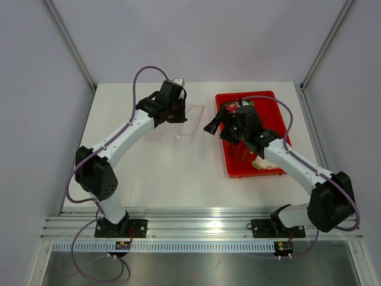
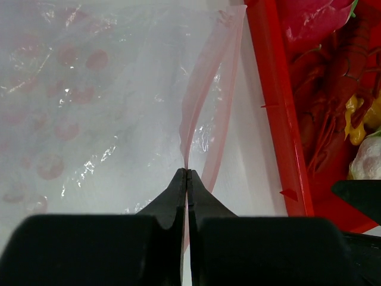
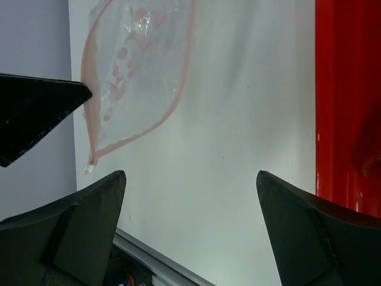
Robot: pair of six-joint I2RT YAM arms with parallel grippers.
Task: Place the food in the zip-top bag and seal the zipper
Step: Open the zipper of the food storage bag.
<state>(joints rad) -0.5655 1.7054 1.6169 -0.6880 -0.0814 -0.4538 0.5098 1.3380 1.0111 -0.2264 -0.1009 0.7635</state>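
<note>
The clear zip-top bag [image 1: 191,121] lies on the white table left of the red tray. My left gripper [image 2: 187,173] is shut on one lip of its pink-red zipper [image 2: 196,101]. The other lip bows away, so the mouth stands open. In the top view the left gripper [image 1: 178,112] sits at the bag's mouth. My right gripper [image 3: 190,179] is open with nothing between its fingers and hovers over bare table. It sits between bag and tray in the top view [image 1: 218,123]. The food [image 2: 356,122], of a red crayfish, a yellow piece and a white piece, lies in the tray.
The red tray [image 1: 229,168] stands at the right of the table, and my right arm reaches over it. A pink dragon fruit [image 2: 315,18] lies at the tray's far end. The bag [image 3: 137,59] and the left gripper's dark finger show in the right wrist view.
</note>
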